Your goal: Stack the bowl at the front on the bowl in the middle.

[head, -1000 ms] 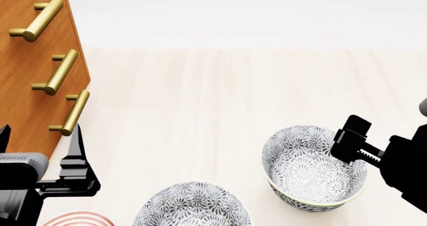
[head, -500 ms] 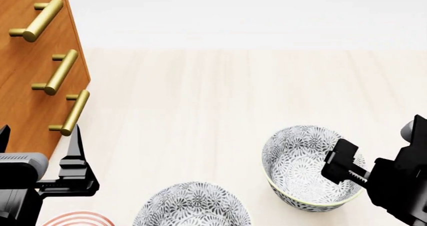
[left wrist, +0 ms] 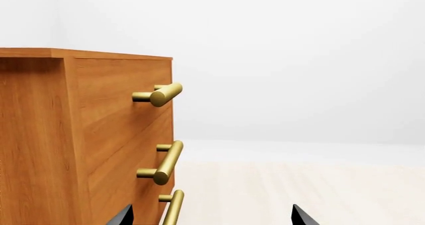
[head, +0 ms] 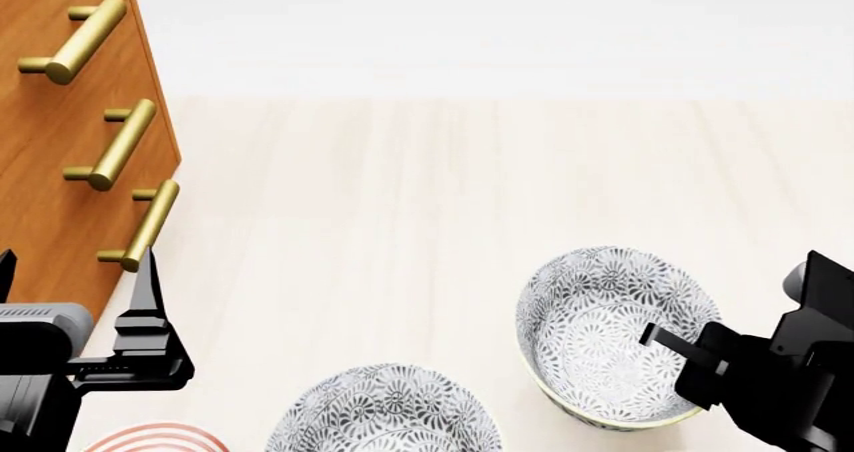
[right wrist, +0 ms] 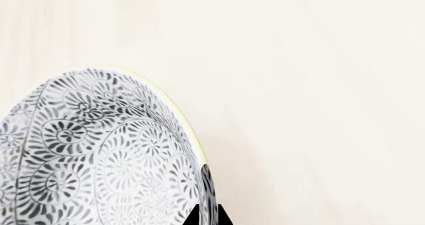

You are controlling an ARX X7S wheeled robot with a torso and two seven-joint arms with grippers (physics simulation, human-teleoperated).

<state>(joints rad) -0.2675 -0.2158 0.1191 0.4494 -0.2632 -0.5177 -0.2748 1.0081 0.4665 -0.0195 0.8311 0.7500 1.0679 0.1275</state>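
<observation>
Black right end effector [head: 687,347] reaches in low, pinching the near wall of the bowl at the front [head: 603,312].

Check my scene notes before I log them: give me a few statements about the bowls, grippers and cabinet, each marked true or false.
1. The right gripper has a finger inside a patterned bowl. True.
2. The left gripper holds a bowl. False: it is by the wooden cabinet, holding nothing.
3. Another bowl sits at the head view's bottom edge. True.
4. The cabinet's handles are black. False: they are brass-coloured.
</observation>
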